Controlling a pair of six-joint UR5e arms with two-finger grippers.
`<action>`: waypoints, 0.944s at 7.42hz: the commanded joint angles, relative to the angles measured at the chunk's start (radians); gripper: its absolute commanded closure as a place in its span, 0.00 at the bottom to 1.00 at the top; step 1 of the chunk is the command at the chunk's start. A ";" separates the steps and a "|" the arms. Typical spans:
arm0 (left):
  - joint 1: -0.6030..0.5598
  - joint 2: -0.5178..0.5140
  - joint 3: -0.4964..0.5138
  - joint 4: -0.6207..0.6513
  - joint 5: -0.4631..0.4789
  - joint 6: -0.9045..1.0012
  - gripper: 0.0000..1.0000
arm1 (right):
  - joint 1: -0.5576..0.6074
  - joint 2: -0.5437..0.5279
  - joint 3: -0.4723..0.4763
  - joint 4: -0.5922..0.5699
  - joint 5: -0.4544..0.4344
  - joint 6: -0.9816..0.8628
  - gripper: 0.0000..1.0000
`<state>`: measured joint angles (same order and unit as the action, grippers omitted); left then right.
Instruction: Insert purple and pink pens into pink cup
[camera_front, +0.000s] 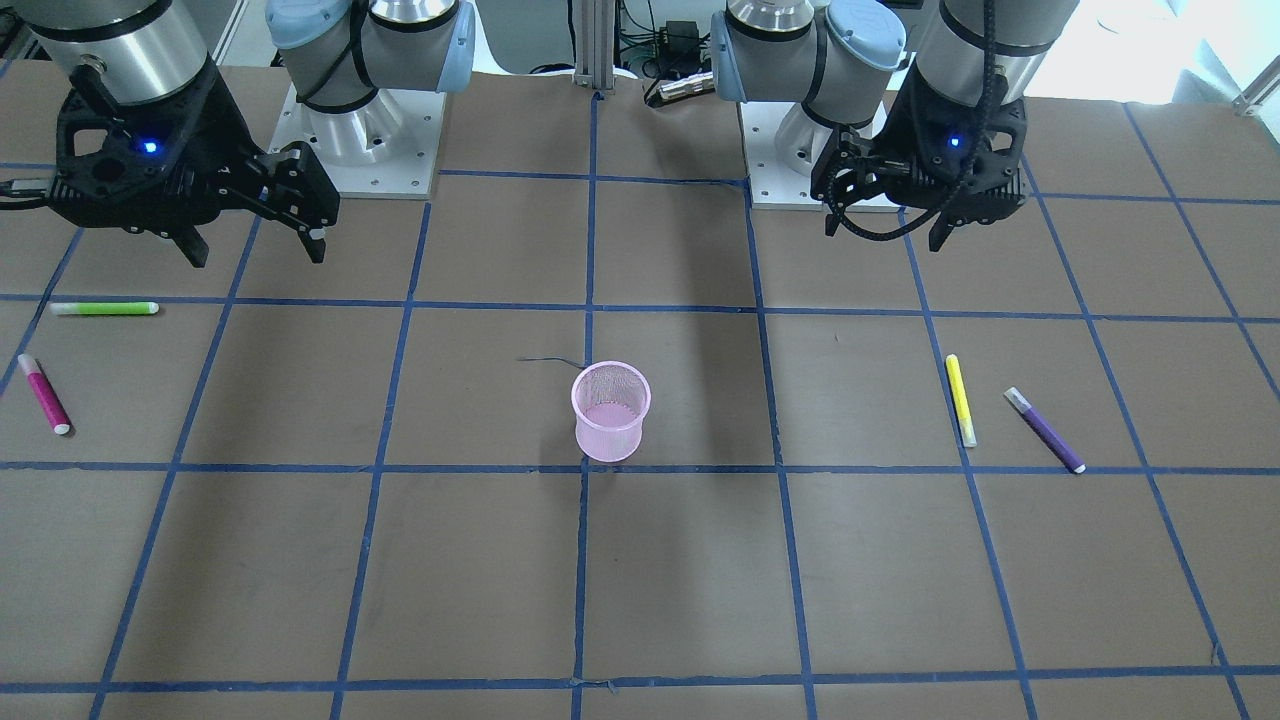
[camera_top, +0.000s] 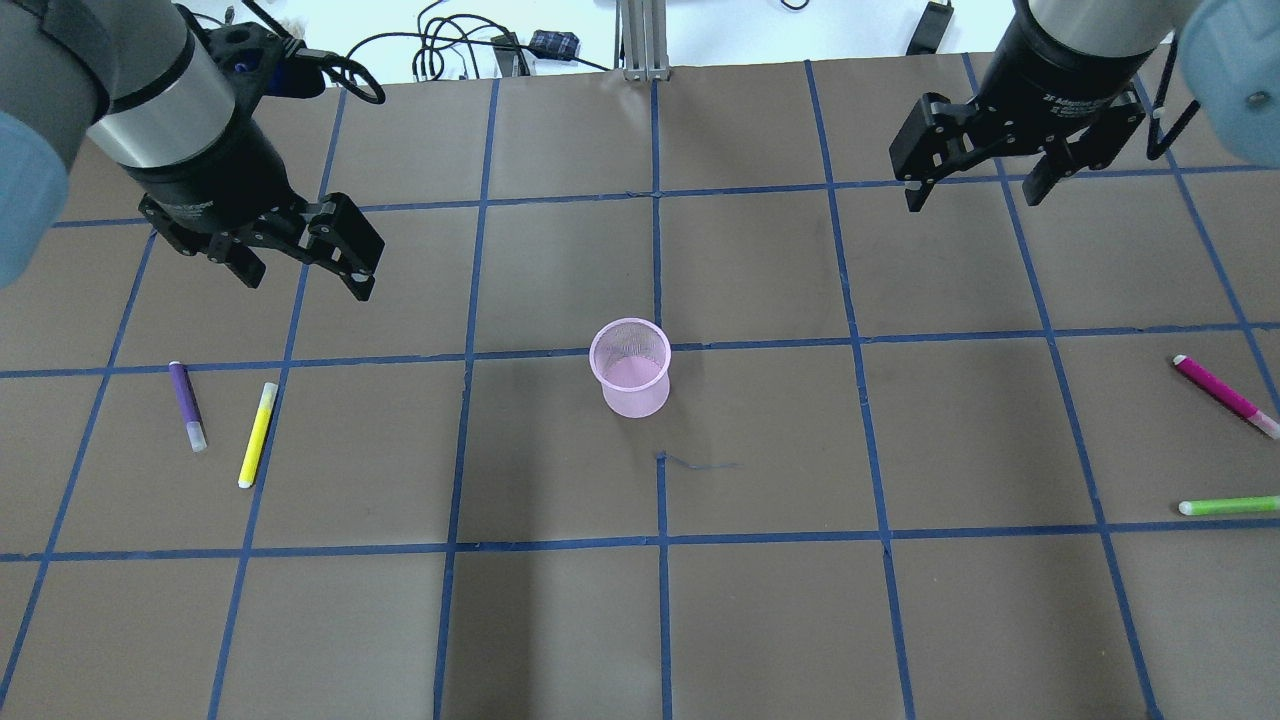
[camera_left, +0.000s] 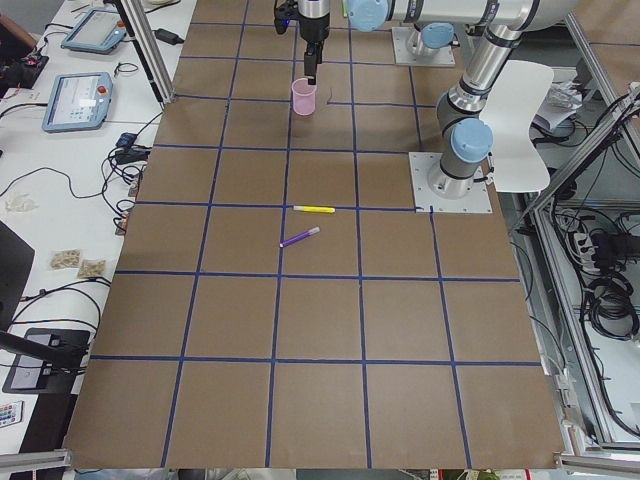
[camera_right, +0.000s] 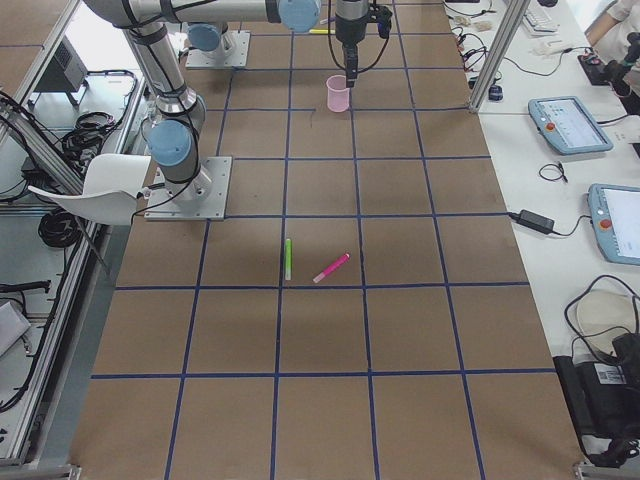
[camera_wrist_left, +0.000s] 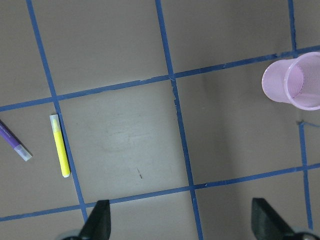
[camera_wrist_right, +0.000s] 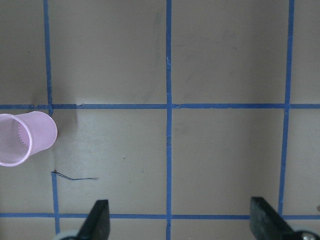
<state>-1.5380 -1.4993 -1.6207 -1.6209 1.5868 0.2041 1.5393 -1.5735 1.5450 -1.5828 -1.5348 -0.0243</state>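
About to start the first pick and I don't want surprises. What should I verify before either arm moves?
1. Pink cup upright, mouth unobstructed: ok.
2. Left gripper open and empty: ok.
3. Right gripper open and empty: ok.
4. Purple pen lying flat, apart from the yellow pen: ok.
5. Pink pen lying flat, apart from the green pen: ok.
6. Both task pens in the cup: not ok, neither is in yet.
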 joint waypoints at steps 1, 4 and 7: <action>0.004 0.002 0.001 0.005 -0.004 0.001 0.00 | 0.013 0.003 0.001 0.003 0.004 0.038 0.00; 0.004 0.004 -0.001 -0.002 -0.004 0.001 0.00 | -0.008 0.006 0.004 0.006 -0.046 -0.053 0.00; 0.012 0.005 0.004 -0.002 -0.001 0.004 0.00 | -0.160 0.006 0.075 -0.017 -0.051 -0.384 0.00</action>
<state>-1.5309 -1.4947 -1.6205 -1.6245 1.5854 0.2069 1.4617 -1.5668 1.5815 -1.5892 -1.5839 -0.2421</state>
